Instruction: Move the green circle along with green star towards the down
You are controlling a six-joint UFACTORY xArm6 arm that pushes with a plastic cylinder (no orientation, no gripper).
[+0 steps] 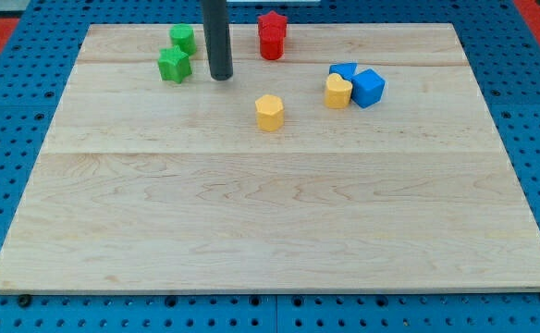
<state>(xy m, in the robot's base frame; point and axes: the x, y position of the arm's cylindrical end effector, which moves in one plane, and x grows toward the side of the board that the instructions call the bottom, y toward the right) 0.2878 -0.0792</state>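
Note:
Two green blocks sit near the view's top left of the wooden board (270, 213). The upper one (183, 38) looks like the green circle. The lower one (174, 65) is the green star, touching or nearly touching the circle. My tip (220, 77) rests on the board just to the right of the green star, a small gap apart, and below-right of the green circle.
Two red blocks, a star (273, 22) and a cylinder (271, 45), stand at the top centre. A yellow hexagon (269, 112) lies below them. At the right sit a yellow block (337, 92) and two blue blocks (368, 88) (344, 70).

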